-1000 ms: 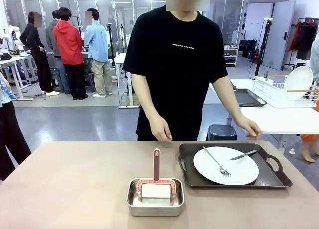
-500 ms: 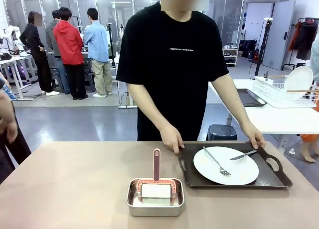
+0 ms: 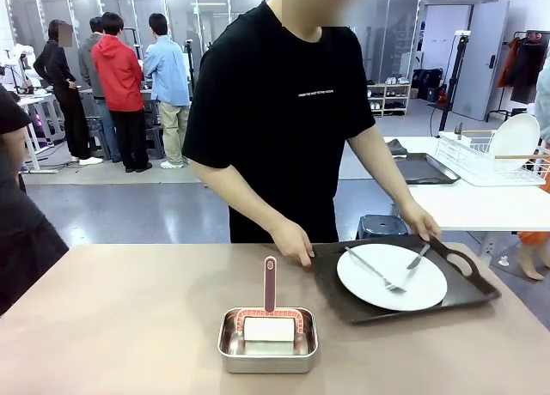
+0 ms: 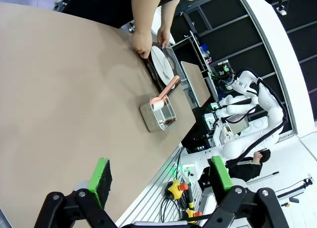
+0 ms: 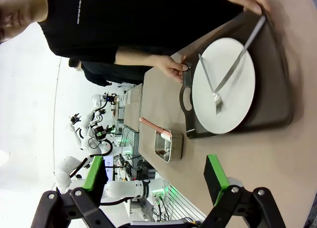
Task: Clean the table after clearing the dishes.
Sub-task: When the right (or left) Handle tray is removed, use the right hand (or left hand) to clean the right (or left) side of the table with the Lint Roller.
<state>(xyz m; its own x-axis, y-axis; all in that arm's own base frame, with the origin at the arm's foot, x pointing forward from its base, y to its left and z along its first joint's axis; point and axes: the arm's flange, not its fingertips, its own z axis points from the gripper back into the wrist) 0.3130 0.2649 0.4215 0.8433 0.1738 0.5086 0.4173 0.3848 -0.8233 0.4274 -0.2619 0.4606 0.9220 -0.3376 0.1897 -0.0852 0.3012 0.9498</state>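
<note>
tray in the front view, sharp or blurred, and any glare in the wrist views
Front view: the tray looks smeared, the steel pan crisp. Right wrist view: the room beside the person is blown out white. Left wrist view: lower right corner washed out.

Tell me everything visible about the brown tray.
The tray is dark brown and rectangular, with a rim and cut-out handles at both ends. It is held tilted at the table's right side, carrying a white plate with fork and knife. A person's hand grips its left end, the other hand its far rim.
</note>
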